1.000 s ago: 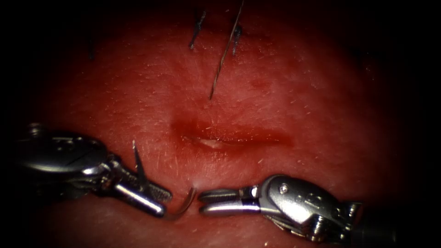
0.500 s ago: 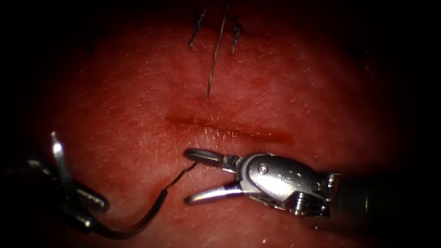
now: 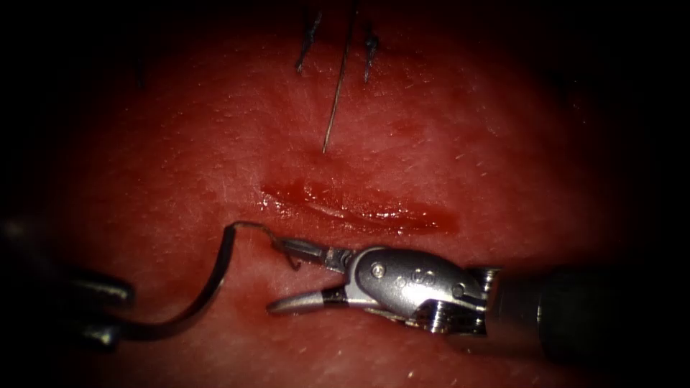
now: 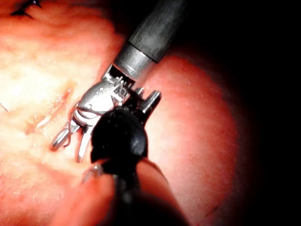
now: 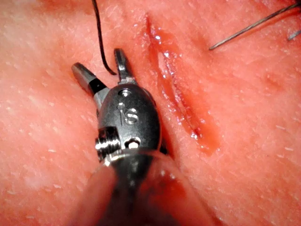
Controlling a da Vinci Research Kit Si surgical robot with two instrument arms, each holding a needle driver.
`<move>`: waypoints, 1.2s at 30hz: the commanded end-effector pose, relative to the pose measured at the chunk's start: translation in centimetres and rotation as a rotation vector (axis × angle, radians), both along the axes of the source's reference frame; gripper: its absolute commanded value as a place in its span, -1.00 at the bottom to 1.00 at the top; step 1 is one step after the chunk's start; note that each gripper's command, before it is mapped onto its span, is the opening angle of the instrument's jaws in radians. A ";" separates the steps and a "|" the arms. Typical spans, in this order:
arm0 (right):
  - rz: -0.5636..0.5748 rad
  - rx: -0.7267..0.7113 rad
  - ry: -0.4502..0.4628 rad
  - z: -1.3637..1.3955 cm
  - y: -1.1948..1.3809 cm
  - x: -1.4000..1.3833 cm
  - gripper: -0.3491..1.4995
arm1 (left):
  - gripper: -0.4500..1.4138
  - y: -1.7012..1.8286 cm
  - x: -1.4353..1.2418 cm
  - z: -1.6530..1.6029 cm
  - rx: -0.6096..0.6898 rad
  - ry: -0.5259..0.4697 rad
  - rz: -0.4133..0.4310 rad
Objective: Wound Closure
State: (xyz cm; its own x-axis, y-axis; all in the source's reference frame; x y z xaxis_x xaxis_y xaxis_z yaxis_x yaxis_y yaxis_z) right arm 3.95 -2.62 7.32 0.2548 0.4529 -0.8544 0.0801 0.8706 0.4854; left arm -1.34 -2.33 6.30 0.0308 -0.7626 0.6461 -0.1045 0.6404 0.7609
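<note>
While the right end effector [image 3: 277,276] stands with jaws spread and nothing between them gripped, the needle's thread curls in just beside its far jaw. The right wrist view shows that thread dropping into the gap between the two jaws.

Needle [image 3: 208,287]: arched up clear of the tissue [image 3: 467,144], not in it, on the near side of the cut [image 3: 359,208] toward its left end. Its other end runs into the left end effector [image 3: 100,312]. That one is gripping it.

Cut gapes, wet with red fluid. A loose thread [image 3: 336,93] lies on its far side.

Judgement: the left tool is drawing the needle away, pulling its thread through the tissue. A take would call for closing on the stout curve, not the thread.
</note>
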 end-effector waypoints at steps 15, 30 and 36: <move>0.047 0.112 -0.047 -0.58 -0.17 -0.08 -1.00 | -1.00 0.07 0.19 0.13 -0.223 0.131 -0.123; 0.025 0.225 -0.006 -2.29 -0.98 0.10 -1.00 | -1.00 0.25 0.48 0.72 -0.321 0.354 -0.218; 0.096 -0.024 0.040 -2.26 -0.66 0.13 0.73 | -1.00 0.26 0.52 0.73 -0.337 0.367 -0.221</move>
State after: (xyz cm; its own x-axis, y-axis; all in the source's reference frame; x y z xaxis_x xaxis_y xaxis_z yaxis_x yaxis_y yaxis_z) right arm 4.00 -3.20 5.00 0.1782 0.4054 -0.8966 0.0233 0.9092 0.4157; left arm -0.75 -2.01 6.98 0.1693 -0.5278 0.8323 0.3057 0.8310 0.4648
